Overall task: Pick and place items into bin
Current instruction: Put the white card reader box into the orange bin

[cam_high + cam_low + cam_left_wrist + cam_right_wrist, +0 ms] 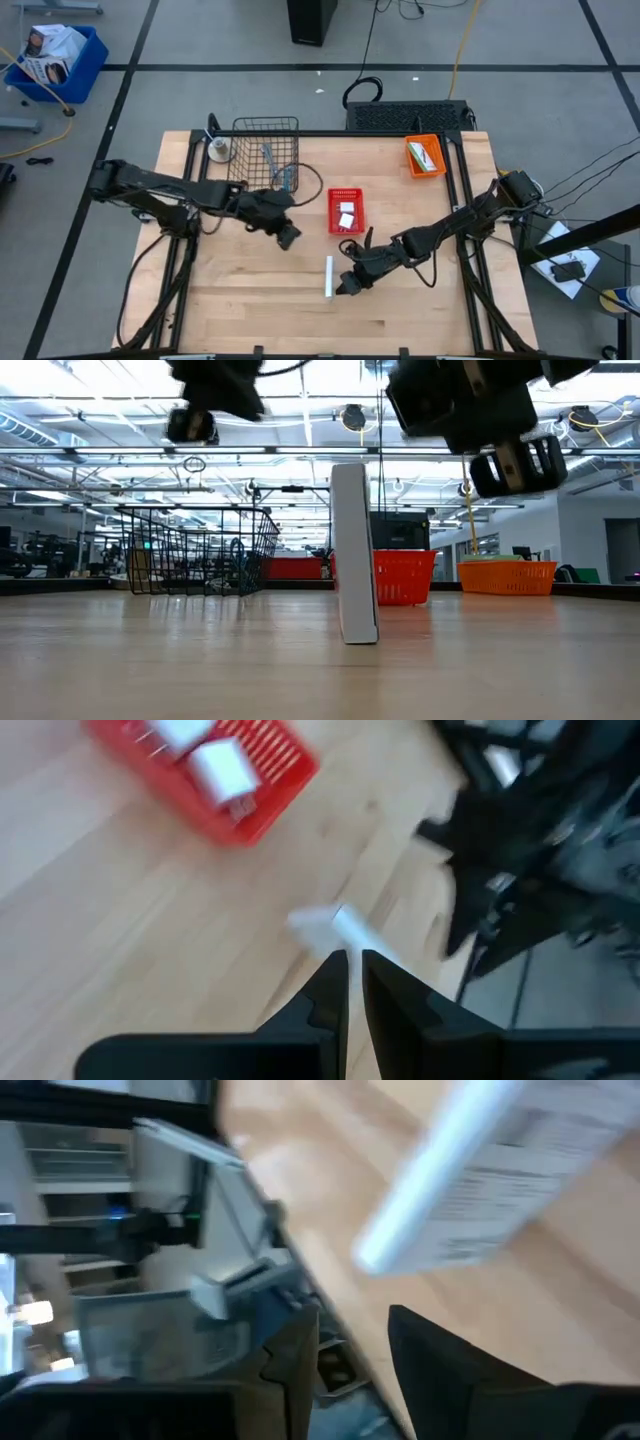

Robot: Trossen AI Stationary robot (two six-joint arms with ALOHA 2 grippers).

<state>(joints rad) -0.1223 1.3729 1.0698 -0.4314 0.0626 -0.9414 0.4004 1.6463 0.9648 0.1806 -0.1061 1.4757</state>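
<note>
Now the white packet (pixel 329 277) stands on its thin edge on the bench, near the middle toward the front edge, a little in front of the red bin (pixel 346 211), which already holds small white items. The right gripper (pixel 349 284) sits just beside the packet, its fingers slightly apart with nothing between them, and the packet appears free of them. The left gripper (pixel 288 237) hangs above the bench, nearer the left edge than the packet is, its fingers pressed nearly together and empty.

Judging by its look, the packet is light, flat and fairly stiff, with a smooth printed face that could slip. Balanced on edge, it would likely tip at a nudge. The surest hold seems to be across its two broad faces near the middle, pinched gently so it neither bends nor skids away.

A wire basket (pixel 265 152) and an orange bin (pixel 424 156) stand toward the back edge.
</note>
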